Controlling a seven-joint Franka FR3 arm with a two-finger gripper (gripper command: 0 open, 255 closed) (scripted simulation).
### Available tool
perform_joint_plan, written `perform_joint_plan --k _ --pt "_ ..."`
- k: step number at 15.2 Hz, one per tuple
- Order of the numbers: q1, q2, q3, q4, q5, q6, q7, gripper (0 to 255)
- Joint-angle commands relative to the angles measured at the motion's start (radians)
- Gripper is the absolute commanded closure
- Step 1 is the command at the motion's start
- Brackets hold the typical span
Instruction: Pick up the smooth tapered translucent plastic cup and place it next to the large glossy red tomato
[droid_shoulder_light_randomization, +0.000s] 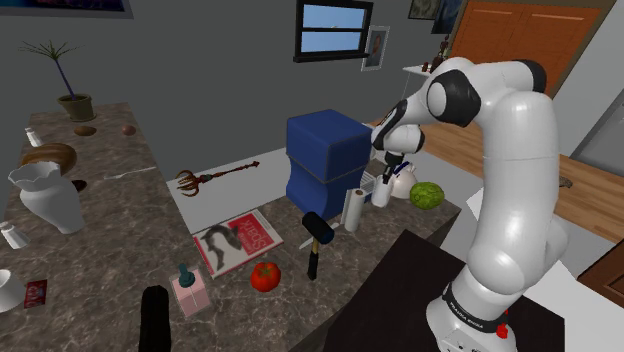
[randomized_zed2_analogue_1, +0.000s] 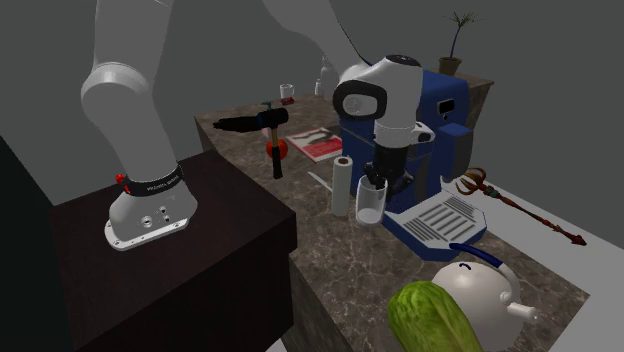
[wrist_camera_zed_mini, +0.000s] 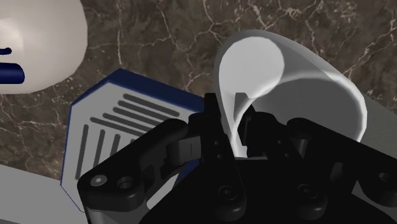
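Jaws clamped on cup (wrist_camera_zed_mini: 305, 83) rim; lift straight, keep it upright, set beside tomato (droid_shoulder_light_randomization: 265, 276), lower-centre shoulder view.

White arm (droid_shoulder_light_randomization: 510, 150) standing tall, elbow high, forearm folding forward and down, wrist vertical, black gripper (randomized_zed2_analogue_1: 374, 180) pointing straight down low over the counter (randomized_zed2_analogue_1: 340, 262) near its robot-side edge, fingers (wrist_camera_zed_mini: 213, 121) pinching one wall of the translucent cup (randomized_zed2_analogue_1: 370, 207).

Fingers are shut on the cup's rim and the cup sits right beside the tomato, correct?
No. The fingers do clasp the cup by its rim, but the cup is by the blue machine; the tomato lies far off beside the magazine, as the shoulder view shows.
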Motion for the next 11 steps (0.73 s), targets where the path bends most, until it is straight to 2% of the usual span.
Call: perform_joint_plan --k 1,11 --pt "0.008 -0.017 -0.012 0.005 -0.015 -0.021 0.011 255" --pt "0.050 -0.121 -0.068 0.009 -0.097 -0.119 0.066 255"
